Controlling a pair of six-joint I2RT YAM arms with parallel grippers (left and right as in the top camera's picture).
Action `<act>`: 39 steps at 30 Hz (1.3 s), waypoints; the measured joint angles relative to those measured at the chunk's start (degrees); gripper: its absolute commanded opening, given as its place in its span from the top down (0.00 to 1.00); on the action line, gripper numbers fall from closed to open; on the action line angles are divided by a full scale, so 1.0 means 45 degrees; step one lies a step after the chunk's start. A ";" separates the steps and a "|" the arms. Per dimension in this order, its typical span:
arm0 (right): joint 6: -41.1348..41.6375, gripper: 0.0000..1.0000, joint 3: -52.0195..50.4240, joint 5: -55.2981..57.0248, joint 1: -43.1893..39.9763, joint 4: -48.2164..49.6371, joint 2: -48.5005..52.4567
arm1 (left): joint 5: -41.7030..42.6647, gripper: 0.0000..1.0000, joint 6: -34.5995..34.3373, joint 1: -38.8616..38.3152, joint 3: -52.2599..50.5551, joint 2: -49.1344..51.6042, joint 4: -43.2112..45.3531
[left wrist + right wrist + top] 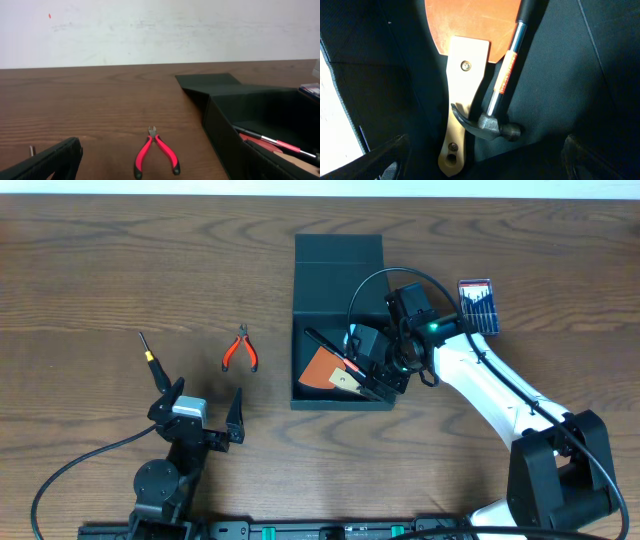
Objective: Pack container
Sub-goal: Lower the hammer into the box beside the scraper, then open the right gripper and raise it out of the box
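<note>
My R gripper (485,152) hangs inside the container (337,285), jaws wide apart w/ nothing between them; one finger (382,160) shows at each lower corner of the wrist view. Container is a dark teal box at mid-table, flap lid open and lying back on the far side. On its floor lie 2 tools: a scraper (470,30) w/ orange blade and pale wood handle, and a hammer (492,125). The hammer's claw lies over the scraper handle, and its shaft runs up along the blade's edge. Neither tool touches my fingers.

My L gripper (200,410) hangs well above the near-left of the table (100,270), well apart from the box, jaws also spread, empty. Red pliers (240,348) lie between it and the box. A screwdriver (150,358) lies further left. A blue pack of small drivers (478,305) lies just beyond the box's right side.
</note>
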 measured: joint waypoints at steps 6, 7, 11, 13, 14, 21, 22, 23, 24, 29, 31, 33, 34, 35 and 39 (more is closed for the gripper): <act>0.0359 0.06 0.0000 0.0000 0.0000 0.0253 0.0000 | 0.0000 0.01 0.0000 0.0000 0.0000 0.0000 0.0000; 0.0491 0.05 0.0000 0.0015 0.0000 0.0345 0.0000 | 0.0000 0.02 0.0000 0.0000 0.0000 0.0000 0.0000; 0.1282 0.04 -0.0010 0.0068 0.0000 0.1010 0.0000 | 0.0000 0.01 0.0000 0.0000 0.0000 0.0000 0.0000; 0.2030 0.06 -0.0010 0.0102 -0.0005 0.1496 0.0000 | 0.0000 0.01 0.0000 0.0000 0.0000 0.0000 0.0000; 0.2443 0.07 -0.0005 0.0097 0.0000 0.1671 0.0000 | 0.0000 0.01 0.0000 0.0005 0.0000 0.0000 0.0000; 0.4911 0.11 0.0709 0.0141 -0.0005 0.1758 0.0024 | 0.0000 0.02 0.0000 0.0000 0.0000 0.0000 0.0000; 0.5246 0.11 0.0971 0.0194 -0.0005 0.1681 0.0029 | 0.0000 0.01 0.0000 0.0005 0.0000 0.0000 0.0000; 0.5542 0.10 0.1219 0.0282 -0.0010 0.1579 0.0024 | 0.0000 0.02 0.0000 0.0005 0.0000 0.0000 0.0000; 0.5795 0.10 0.1443 0.0359 -0.0015 0.1486 0.0029 | 0.0000 0.01 0.0000 0.0000 0.0000 0.0000 0.0000; 0.6883 0.11 0.2526 0.0850 -0.0272 0.1064 0.0024 | 0.0000 0.01 0.0000 0.0000 0.0000 0.0000 0.0000; 0.7174 0.11 0.2841 0.0976 -0.0437 0.0850 0.0029 | 0.0000 0.02 0.0000 0.0005 -0.0005 0.0000 0.0000; 0.7490 0.11 0.3075 0.1205 -0.0563 0.0636 0.0029 | 0.0000 0.01 0.0000 0.0005 0.0000 0.0000 0.0000; 0.7635 0.11 0.3186 0.1321 -0.0651 0.0466 0.0029 | 0.0000 0.02 0.0000 0.0000 0.0000 0.0000 0.0000; 0.7791 0.11 0.3269 0.1457 -0.0729 0.0340 0.0029 | 0.0000 0.01 0.0000 0.0000 0.0000 0.0000 0.0000; 0.8238 0.06 0.3410 0.1899 -0.1127 0.0034 0.0029 | 0.0000 0.01 0.0000 0.0000 0.0000 0.0000 0.0000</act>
